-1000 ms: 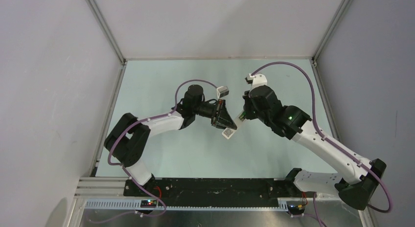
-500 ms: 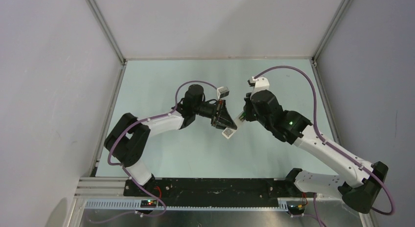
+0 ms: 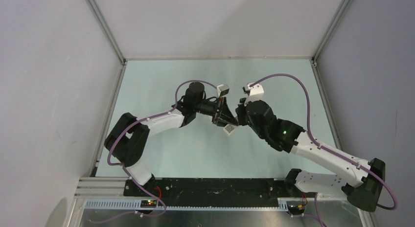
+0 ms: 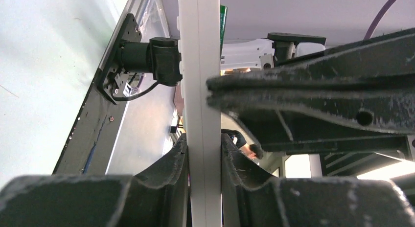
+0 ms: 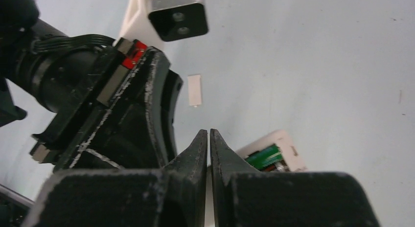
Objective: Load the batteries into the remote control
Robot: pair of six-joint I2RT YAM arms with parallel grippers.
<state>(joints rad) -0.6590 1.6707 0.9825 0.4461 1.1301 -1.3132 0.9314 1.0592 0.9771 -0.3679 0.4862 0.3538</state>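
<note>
One remote control (image 4: 199,90), clamped in my left fingers (image 4: 182,153), long axis crosswise to my right fingers (image 5: 203,141); those are pinched together, empty, tips just beside the batteries (image 5: 265,156) in its recess.

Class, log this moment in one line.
left gripper: shut on slim white rectangular remote control | right gripper: shut, tips at remote | dark green cylindrical battery: in remote
</note>
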